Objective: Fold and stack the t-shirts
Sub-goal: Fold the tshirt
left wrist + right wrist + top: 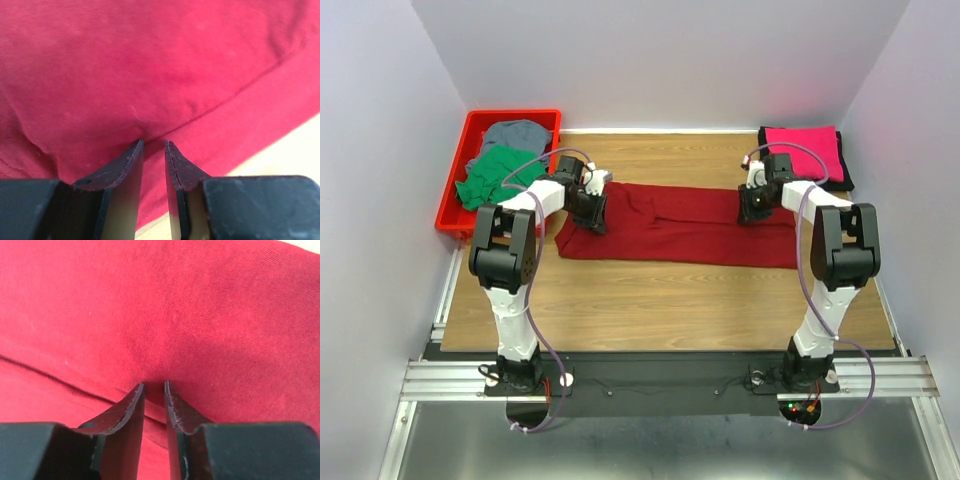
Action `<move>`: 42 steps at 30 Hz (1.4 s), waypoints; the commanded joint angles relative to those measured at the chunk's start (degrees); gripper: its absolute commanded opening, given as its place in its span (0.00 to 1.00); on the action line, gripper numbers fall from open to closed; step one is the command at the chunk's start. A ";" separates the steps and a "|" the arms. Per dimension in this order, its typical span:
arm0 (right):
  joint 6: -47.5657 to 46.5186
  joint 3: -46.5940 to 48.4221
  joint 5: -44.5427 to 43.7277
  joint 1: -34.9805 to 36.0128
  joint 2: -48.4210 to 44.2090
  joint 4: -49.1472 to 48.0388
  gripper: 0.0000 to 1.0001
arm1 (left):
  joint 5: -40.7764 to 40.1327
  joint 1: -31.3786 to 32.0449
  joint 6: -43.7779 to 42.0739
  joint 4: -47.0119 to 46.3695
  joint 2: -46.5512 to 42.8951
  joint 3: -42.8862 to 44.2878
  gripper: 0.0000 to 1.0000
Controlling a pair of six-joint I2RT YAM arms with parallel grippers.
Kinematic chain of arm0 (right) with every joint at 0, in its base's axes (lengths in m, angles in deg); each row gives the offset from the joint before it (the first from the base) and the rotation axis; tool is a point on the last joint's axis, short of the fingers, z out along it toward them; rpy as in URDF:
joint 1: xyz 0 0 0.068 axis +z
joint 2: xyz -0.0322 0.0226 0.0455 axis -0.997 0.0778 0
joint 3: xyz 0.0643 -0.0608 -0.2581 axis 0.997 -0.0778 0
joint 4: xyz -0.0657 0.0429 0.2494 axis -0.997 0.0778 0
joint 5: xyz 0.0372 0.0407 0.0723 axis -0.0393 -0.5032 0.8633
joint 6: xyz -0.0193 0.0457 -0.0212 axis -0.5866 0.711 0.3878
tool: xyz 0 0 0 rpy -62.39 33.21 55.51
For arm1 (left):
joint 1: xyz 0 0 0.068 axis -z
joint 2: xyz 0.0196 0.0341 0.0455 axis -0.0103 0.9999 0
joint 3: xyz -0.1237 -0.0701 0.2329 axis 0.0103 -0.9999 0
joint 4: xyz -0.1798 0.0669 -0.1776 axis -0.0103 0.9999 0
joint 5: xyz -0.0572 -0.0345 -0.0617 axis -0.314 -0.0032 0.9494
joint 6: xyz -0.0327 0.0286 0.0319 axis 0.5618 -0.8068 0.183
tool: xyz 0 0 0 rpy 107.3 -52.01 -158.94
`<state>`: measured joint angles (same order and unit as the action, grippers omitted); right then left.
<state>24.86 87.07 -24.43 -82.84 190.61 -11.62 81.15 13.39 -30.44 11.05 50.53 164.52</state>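
A dark red t-shirt (680, 225) lies on the wooden table as a long strip folded lengthwise. My left gripper (592, 207) is down on its left end and my right gripper (753, 205) on its right end, both near the far edge. In the left wrist view the gripper (154, 144) has its jaws almost together, slightly open over the red cloth (150, 70). In the right wrist view the gripper (154, 385) is slightly open over the cloth (165, 315) in the same way. A folded pink t-shirt (803, 150) lies at the back right.
A red bin (453, 195) at the back left holds a green t-shirt (495, 178) and a grey one (517, 133). The pink shirt rests on a dark folded cloth (847, 178). Walls close off the left, back and right sides.
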 commanded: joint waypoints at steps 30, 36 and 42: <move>-15.13 2.93 8.97 0.55 0.08 20.25 0.18 | -2.99 2.67 5.08 -2.74 1.40 12.60 0.27; -15.83 -5.40 10.63 2.92 -2.11 20.87 0.17 | -5.62 3.55 4.73 -2.39 2.80 12.15 0.25; -16.00 -12.36 18.44 9.77 -5.28 24.11 0.17 | -6.42 5.39 4.29 -1.07 3.59 12.86 0.24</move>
<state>10.28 79.64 -10.52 -78.14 185.50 7.24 75.67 17.54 -26.24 9.76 54.49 176.71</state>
